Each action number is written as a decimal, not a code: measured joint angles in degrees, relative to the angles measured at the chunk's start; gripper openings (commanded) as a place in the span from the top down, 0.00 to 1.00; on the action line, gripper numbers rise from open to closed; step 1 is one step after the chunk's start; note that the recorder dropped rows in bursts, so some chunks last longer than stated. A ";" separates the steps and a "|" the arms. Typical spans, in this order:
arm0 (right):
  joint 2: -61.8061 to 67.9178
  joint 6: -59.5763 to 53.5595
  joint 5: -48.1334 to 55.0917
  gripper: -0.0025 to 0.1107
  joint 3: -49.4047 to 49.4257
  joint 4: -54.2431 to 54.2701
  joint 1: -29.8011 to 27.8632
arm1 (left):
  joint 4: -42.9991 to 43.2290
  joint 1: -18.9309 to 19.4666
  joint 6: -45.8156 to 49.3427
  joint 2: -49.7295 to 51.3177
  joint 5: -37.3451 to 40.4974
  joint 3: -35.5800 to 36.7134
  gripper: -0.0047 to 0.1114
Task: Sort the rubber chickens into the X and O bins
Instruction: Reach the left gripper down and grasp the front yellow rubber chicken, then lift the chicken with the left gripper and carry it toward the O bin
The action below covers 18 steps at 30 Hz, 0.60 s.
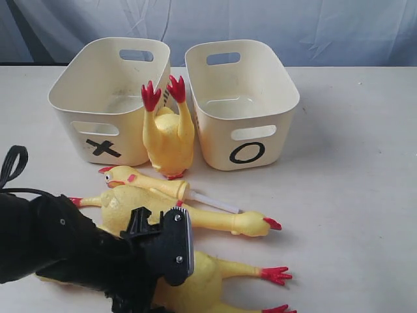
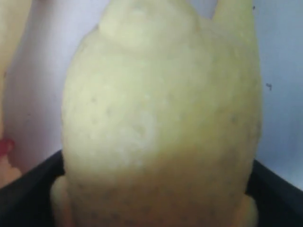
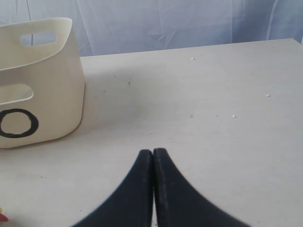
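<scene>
The X bin (image 1: 78, 124) and the O bin (image 1: 260, 111) stand side by side at the back. One rubber chicken (image 1: 171, 140) is propped head down between them, red feet up. A small chicken (image 1: 146, 181) with a white tube (image 1: 215, 202) lies in front, and a large chicken (image 1: 195, 218) lies beside it. My left gripper (image 1: 166, 254) is low over another large chicken (image 1: 208, 277). In the left wrist view that chicken's body (image 2: 161, 123) fills the space between the wide-apart jaws. My right gripper (image 3: 153, 151) is shut and empty, away from the O bin (image 3: 47, 104).
The pale table (image 1: 352, 195) runs to the right of the O bin. A blue-grey curtain (image 1: 293, 26) hangs behind the bins. The left arm's black body (image 1: 52, 248) covers the front left corner.
</scene>
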 measured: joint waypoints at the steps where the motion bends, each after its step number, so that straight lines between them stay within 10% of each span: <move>1: 0.00 0.00 0.00 0.98 0.00 0.00 0.00 | -0.35 0.00 0.00 0.57 1.08 -0.24 0.84; 2: 0.00 0.00 0.00 0.98 0.00 0.00 0.00 | -0.44 0.00 0.00 0.70 1.71 -0.33 0.96; 18: 0.00 0.00 0.00 0.98 0.00 0.00 0.00 | -2.81 -0.53 -5.65 -12.24 16.09 -4.86 0.96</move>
